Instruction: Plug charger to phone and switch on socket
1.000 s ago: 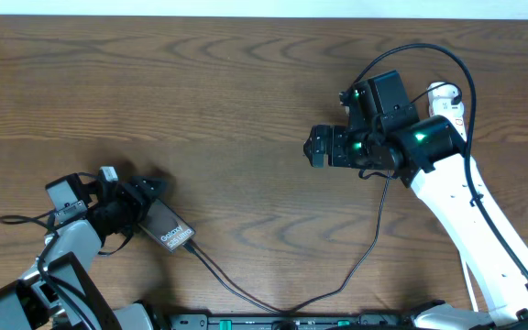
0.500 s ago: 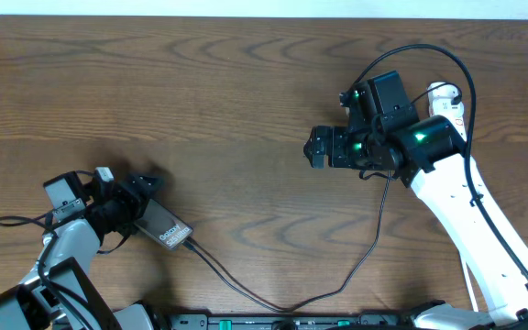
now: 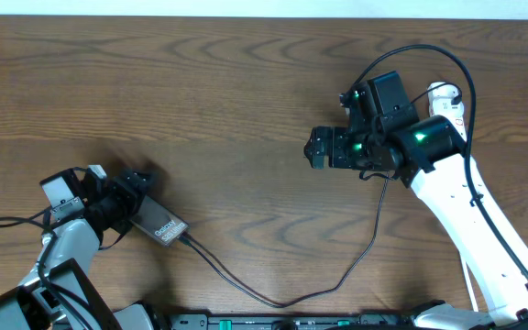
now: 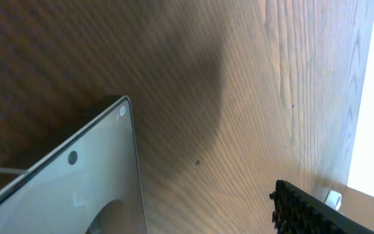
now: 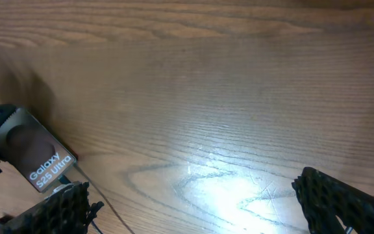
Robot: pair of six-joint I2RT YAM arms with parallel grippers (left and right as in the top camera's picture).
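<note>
Left gripper [image 3: 138, 186] has pulled back toward the left edge over the last second, and the phone [image 3: 160, 227] has slid a little left with it. Cable loop near the bottom edge got dragged along slightly. Right arm: no change

Left jaws read as open. In the left wrist view one finger [image 4: 307, 211] stands well apart from the phone's edge, with bare table [image 3: 200, 82] between them; the other finger is hidden behind the phone. The gripper is at the phone's unlettered end and isn't clamped on it as far as I can tell. That placement fits steadying the phone for the plug-in

Phone is tilted, its unlettered end up off the table, lower left, at an angle. Charger [image 3: 282, 300] leaves the phone's lettered end, loops along the bottom edge and climbs toward the right arm. The tip looks seated in the phone, but it's too small to be sure

Right gripper [image 3: 317, 147] is spread wide with nothing in it, hovering over bare wood mid-table. The right wrist view shows its fingers [image 5: 60, 208] far apart with only table between them

Socket [image 3: 447, 99] is mostly hidden behind the right arm, top right; only a white end with a red mark shows. My judgement: plug step looks done, switch still to do, and the right arm is the one sitting close to it
</note>
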